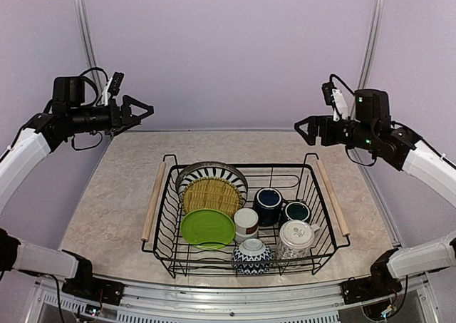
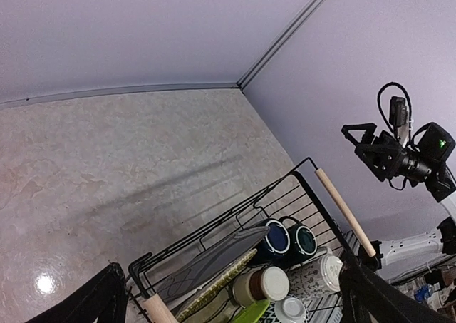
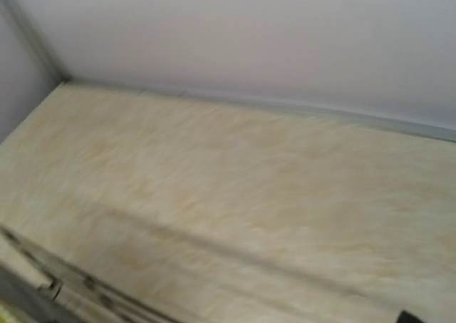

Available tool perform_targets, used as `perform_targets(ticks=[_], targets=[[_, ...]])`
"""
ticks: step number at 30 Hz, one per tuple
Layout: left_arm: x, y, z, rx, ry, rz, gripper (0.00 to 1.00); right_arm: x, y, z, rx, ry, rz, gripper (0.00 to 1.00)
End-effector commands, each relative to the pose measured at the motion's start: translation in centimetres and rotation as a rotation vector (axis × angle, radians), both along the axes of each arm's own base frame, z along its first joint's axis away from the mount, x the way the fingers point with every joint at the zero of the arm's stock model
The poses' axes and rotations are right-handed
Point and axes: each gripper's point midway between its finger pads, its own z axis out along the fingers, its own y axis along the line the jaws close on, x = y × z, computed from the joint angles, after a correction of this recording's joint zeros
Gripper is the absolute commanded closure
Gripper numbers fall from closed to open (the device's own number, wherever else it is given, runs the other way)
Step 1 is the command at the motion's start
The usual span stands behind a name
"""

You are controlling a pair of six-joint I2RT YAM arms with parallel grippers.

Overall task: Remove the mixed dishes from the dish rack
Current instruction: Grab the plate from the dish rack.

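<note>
The black wire dish rack [image 1: 278, 167] with two wooden handles stands mid-table. It holds a striped plate [image 1: 211, 170], a woven yellow plate [image 1: 212, 195], a lime-green plate [image 1: 207, 227], a dark blue mug [image 1: 268, 203], a teal mug [image 1: 296, 211], two white cups [image 1: 296, 237] and a patterned bowl [image 1: 253, 256]. My left gripper [image 1: 142, 111] is open and empty, high above the table's far left. My right gripper [image 1: 305, 128] is open and empty, high at the far right. The left wrist view looks down on the rack [image 2: 313, 167] and the mugs [image 2: 276, 237]. The right wrist view shows blurred tabletop, walls and a bit of the rack.
The beige marbled table [image 1: 114, 195] runs to lilac walls at the back and sides. A metal rail [image 1: 235, 294] lines the near edge by the arm bases. Bare tabletop lies left, right and behind the rack.
</note>
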Motion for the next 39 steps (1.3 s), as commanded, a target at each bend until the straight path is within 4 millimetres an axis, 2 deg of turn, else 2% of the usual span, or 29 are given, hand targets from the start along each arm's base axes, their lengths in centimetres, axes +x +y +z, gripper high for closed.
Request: perform_targets(ticks=[1,4,6,9,12,16,20,22,25,28,34,39], targets=[[0.1,-0.6,-0.4,0.038,0.009,-0.009,0.01,-0.3,4.4,-1.7,-0.089,0.014,0.124,0.01],[0.5,-0.8,-1.4,0.066,0.024,-0.003,0.01,-0.4,8.1,-2.9,-0.139,0.011,0.251,0.07],[0.7,-1.0,-2.0,0.084,0.039,-0.001,0.01,-0.5,10.6,-4.0,-0.183,0.015,0.354,0.18],[1.2,-1.1,-2.7,0.095,0.068,0.006,0.01,-1.2,14.0,-6.3,-0.297,0.010,0.483,0.26],[1.2,-1.4,-2.8,0.092,0.092,-0.008,0.01,-1.6,16.0,-8.1,-0.372,-0.022,0.550,0.32],[1.6,-1.2,-3.6,0.111,0.085,0.012,0.01,-2.6,18.0,-8.9,-0.362,-0.033,0.657,0.43],[1.7,-1.6,-3.9,0.107,0.105,-0.005,0.01,-3.8,19.3,-9.7,-0.373,-0.048,0.721,0.46],[1.8,-1.6,-4.1,0.110,0.111,-0.003,0.01,-3.5,19.5,-10.3,-0.400,-0.054,0.697,0.48],[1.8,-1.5,-4.0,0.110,0.109,-0.003,0.01,-2.6,19.6,-10.7,-0.434,-0.066,0.669,0.60],[1.6,-1.4,-3.7,0.111,0.094,0.003,0.01,-2.2,19.8,-10.3,-0.443,-0.092,0.665,0.71],[1.5,-1.5,-3.6,0.105,0.092,-0.002,0.01,-1.8,20.9,-10.9,-0.469,-0.097,0.712,0.80],[1.7,-1.7,-3.9,0.095,0.114,-0.011,0.01,-1.5,21.4,-12.1,-0.494,-0.077,0.738,0.81]])
